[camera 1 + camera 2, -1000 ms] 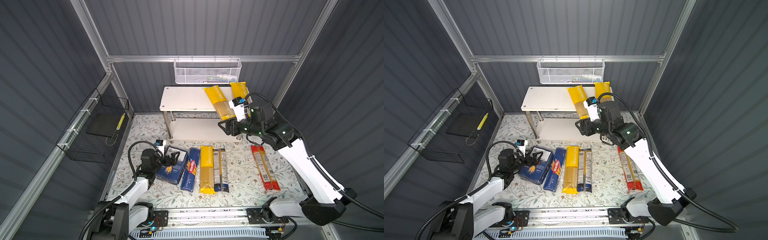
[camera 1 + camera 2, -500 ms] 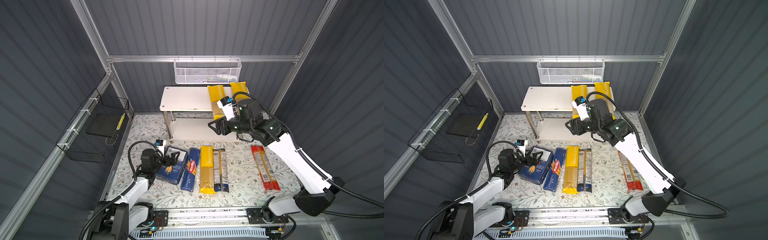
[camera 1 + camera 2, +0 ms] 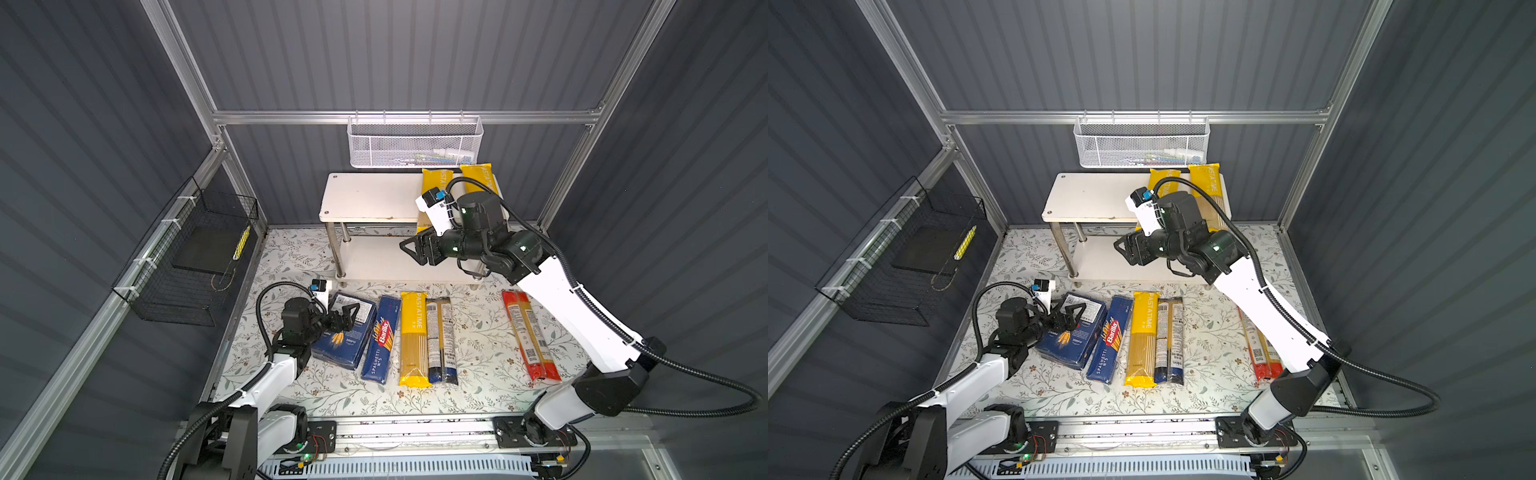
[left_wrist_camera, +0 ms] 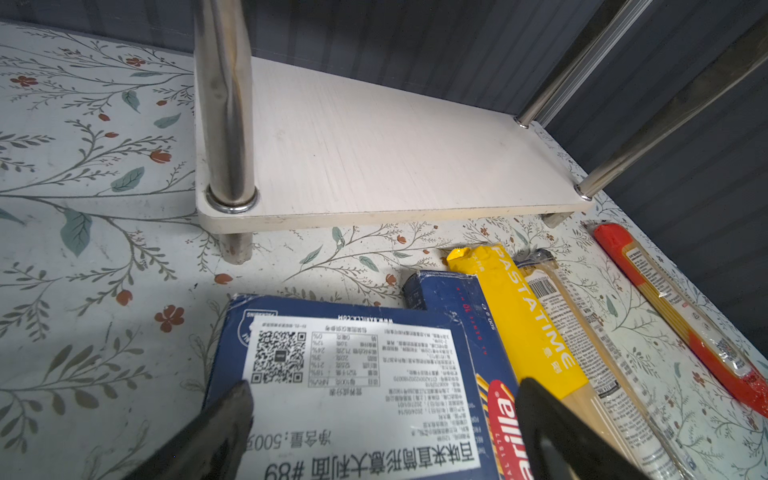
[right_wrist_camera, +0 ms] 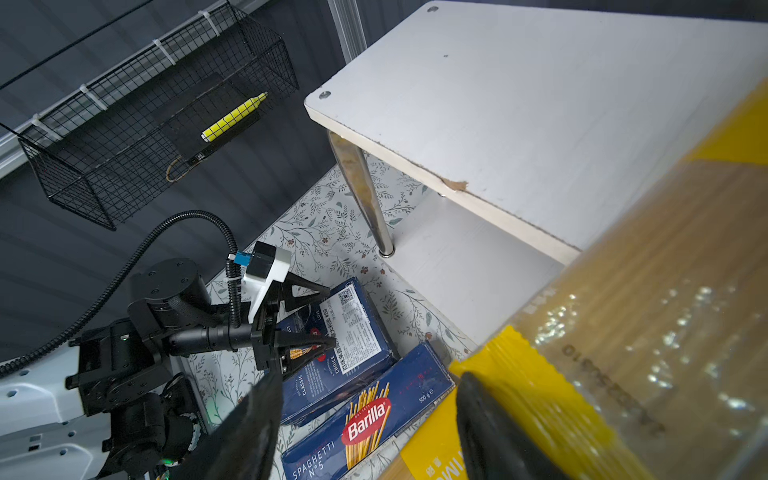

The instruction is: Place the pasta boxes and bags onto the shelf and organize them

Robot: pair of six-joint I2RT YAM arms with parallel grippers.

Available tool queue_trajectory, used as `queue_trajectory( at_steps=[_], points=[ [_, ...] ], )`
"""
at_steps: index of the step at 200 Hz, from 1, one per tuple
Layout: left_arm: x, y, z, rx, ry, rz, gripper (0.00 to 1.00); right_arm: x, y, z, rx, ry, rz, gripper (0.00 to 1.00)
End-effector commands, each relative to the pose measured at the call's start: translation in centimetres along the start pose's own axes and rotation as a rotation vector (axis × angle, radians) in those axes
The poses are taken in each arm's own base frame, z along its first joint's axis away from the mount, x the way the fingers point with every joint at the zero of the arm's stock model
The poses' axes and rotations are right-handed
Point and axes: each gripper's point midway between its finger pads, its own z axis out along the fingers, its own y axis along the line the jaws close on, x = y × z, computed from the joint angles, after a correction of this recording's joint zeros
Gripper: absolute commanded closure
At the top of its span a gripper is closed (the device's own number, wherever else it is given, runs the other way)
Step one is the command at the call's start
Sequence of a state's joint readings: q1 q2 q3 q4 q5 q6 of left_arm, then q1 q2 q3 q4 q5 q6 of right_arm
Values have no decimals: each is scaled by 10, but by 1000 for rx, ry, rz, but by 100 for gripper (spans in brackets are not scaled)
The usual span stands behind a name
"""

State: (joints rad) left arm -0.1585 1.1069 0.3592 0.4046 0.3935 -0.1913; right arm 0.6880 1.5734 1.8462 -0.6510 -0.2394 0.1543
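The shelf (image 3: 365,199) stands at the back, with two yellow bags (image 3: 432,185) (image 3: 480,180) lying side by side on the right of its top board. My right gripper (image 3: 409,251) (image 5: 365,415) hangs open and empty in front of the shelf, one finger beside the nearer bag's overhanging end (image 5: 540,395). On the floor lie a wide blue box (image 3: 345,336), a slim spaghetti box (image 3: 381,338), a yellow bag (image 3: 413,338), a dark bag (image 3: 441,340) and a red bag (image 3: 530,336). My left gripper (image 3: 352,318) (image 4: 382,415) is open over the wide box (image 4: 353,374).
A white mesh basket (image 3: 415,143) hangs on the back wall just above the shelf. A black wire basket (image 3: 195,257) holding a yellow marker (image 3: 242,243) hangs on the left wall. The shelf's lower board (image 4: 374,153) is bare. Chrome legs (image 4: 226,104) stand at its corners.
My right gripper swung left along the shelf front. The slanted yellow bag turned, its front end swinging left away from the other one. The left arm stayed still.
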Motion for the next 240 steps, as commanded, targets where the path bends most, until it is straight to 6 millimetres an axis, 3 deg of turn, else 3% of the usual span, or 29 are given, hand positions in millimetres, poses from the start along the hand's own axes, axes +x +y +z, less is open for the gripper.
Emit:
queue_trajectory(
  at_steps=[1, 57, 112, 161, 205, 240],
  points=[
    [-7, -4, 0, 7, -9, 20, 1, -9, 0, 4, 2, -14, -31, 31],
    [-6, -3, 1, 6, -6, 19, 1, -6, 19, 20, -59, 6, -41, 31],
    [-7, -3, 1, 7, -7, 20, 1, 0, 65, 27, -120, 18, -118, 30],
    [-7, -3, 1, 7, -6, 19, 1, -18, 27, 51, 132, 4, -5, 29],
    [-7, -3, 0, 6, -9, 20, 1, -22, 29, 70, 176, 3, -16, 27],
    [-6, -3, 0, 5, -9, 21, 1, -24, 20, 67, 230, 1, -28, 26]
  ],
)
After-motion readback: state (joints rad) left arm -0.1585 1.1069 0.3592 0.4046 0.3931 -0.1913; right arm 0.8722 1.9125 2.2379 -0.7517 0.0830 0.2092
